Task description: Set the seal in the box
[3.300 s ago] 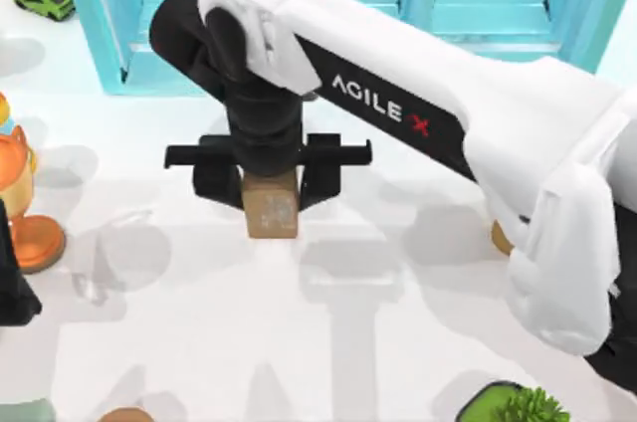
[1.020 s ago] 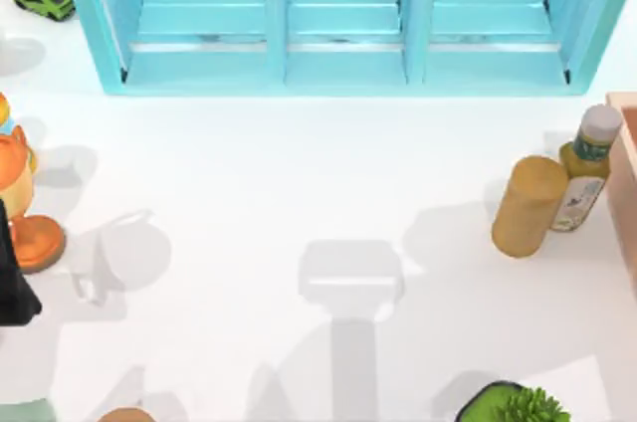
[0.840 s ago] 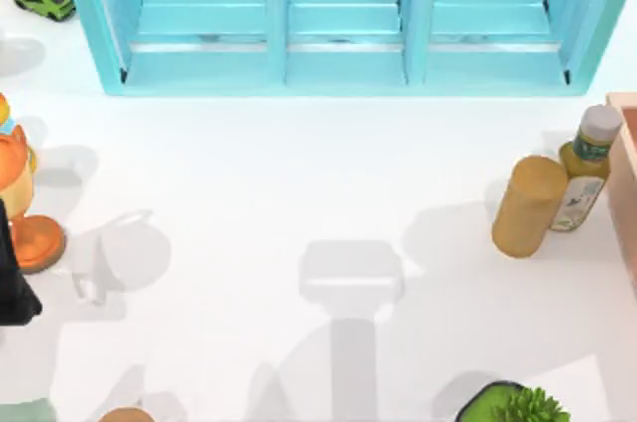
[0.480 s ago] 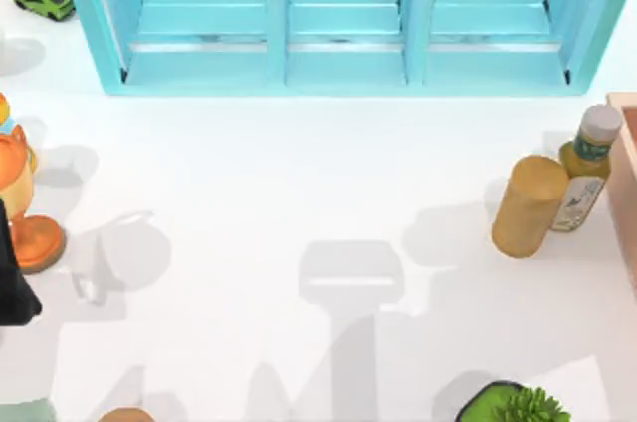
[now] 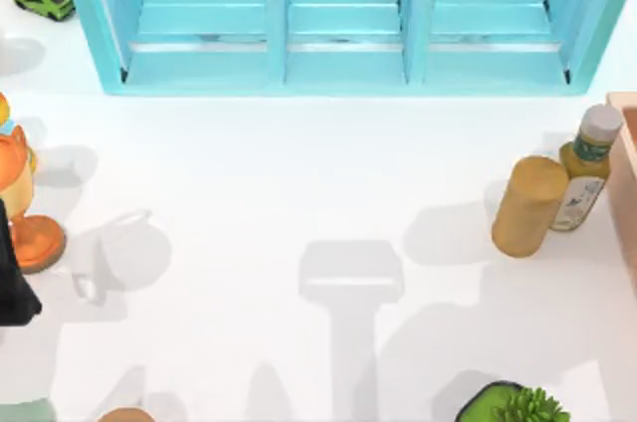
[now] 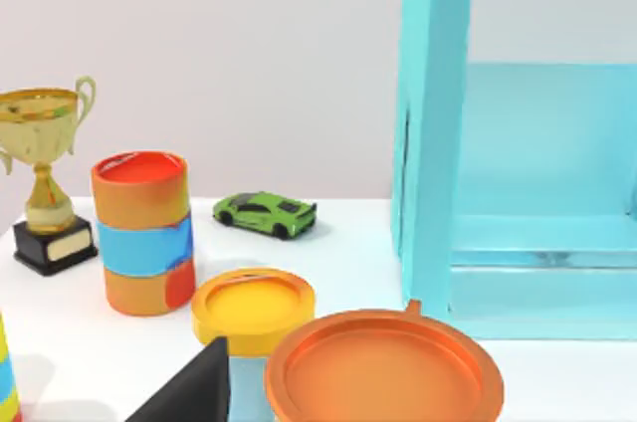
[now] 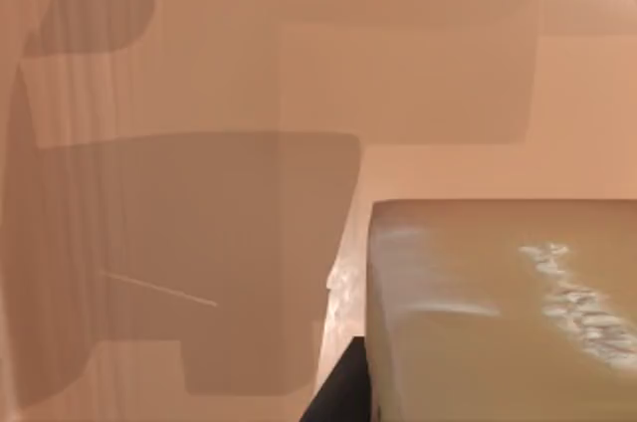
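You see the seal (image 7: 498, 303) close up in the right wrist view, its tan face carrying a whitish mottled patch. All around it are the pale peach surfaces of the box (image 7: 199, 94), so the seal is inside the box's walls. You cannot tell whether it rests on the bottom or hangs above it. Grey shadows fall across the peach surface next to it.

A dark sliver (image 7: 343, 392) lies against the seal's lower edge. From this you cannot tell whether your right claw is clamped on the seal or spread apart from it.

From above, the box (image 5: 627, 193) shows as an edge at the table's right side. The bottle (image 5: 582, 181) stands just beside that edge, and the cylinder (image 5: 528, 205) touches the bottle on the side away from the box. The shelf (image 5: 338, 19) stands behind, with one end near the box's far corner. A green plant (image 5: 518, 404) sits toward the near side of the box.

Your left arm (image 5: 10, 283) is parked well apart from the box, at the table's left edge. Its claw's state cannot be told; its camera faces a trophy (image 6: 45, 183), a striped can (image 6: 144, 233), a toy car (image 6: 264, 213) and an orange dish (image 6: 383, 372).
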Tool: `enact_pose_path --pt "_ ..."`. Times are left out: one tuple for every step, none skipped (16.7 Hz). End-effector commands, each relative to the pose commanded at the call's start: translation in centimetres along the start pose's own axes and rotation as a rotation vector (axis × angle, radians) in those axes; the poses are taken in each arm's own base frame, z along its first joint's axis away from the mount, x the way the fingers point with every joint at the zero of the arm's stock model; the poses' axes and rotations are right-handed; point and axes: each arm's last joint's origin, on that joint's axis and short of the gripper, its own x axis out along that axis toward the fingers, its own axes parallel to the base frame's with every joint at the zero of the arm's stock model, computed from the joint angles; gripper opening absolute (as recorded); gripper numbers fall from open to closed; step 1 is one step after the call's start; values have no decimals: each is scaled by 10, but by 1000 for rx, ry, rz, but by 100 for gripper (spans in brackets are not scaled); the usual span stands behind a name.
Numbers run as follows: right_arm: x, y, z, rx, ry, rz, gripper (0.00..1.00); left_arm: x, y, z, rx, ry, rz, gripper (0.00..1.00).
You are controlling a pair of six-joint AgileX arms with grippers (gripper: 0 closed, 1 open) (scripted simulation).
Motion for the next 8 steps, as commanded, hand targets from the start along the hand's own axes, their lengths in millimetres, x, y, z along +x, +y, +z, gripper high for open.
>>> enact_pose_path --pt "0 0 0 0 0 0 0 0 0 0 0 0 0 100" --pt "0 0 0 0 0 0 8 0 0 0 0 0 0 100" --pt "0 0 0 0 0 0 15 0 0 0 0 0 0 100" --pt "0 0 0 0 0 0 23 0 0 0 0 0 0 100" --pt "0 0 0 0 0 0 30 0 0 0 0 0 0 100" --pt "0 0 0 0 0 0 38 0 0 0 0 0 0 100" --pt "0 0 0 0 0 0 45 0 0 0 0 0 0 100" --pt "0 0 0 0 0 0 53 0 0 0 0 0 0 100"
